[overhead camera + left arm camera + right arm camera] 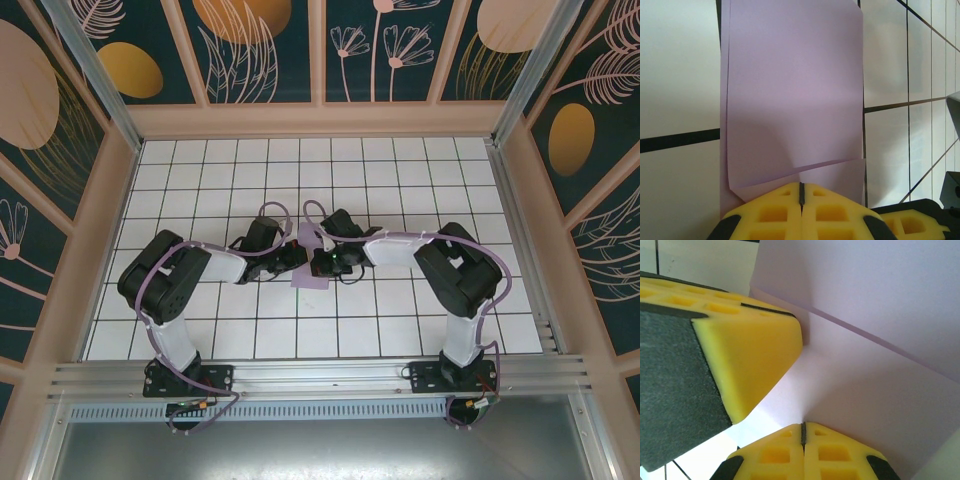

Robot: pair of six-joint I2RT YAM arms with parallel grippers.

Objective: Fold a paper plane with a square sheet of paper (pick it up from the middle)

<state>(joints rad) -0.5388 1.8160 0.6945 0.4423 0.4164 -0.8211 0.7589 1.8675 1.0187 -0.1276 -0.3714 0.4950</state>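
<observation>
Two pairs of fingers [816, 201] [820, 444] against folded paper [790, 90]

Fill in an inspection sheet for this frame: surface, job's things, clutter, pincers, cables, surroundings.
Surface: white gridded table, flat.
Job's things: lavender paper sheet, partly folded over, mid-table.
Clutter: nothing seen.
Pincers: left pincer and right pincer both shut, each apparently pinching the sheet.
Cables: purple cables run along both arms.
Surroundings: floral wall panels; metal rail at the near edge.
</observation>
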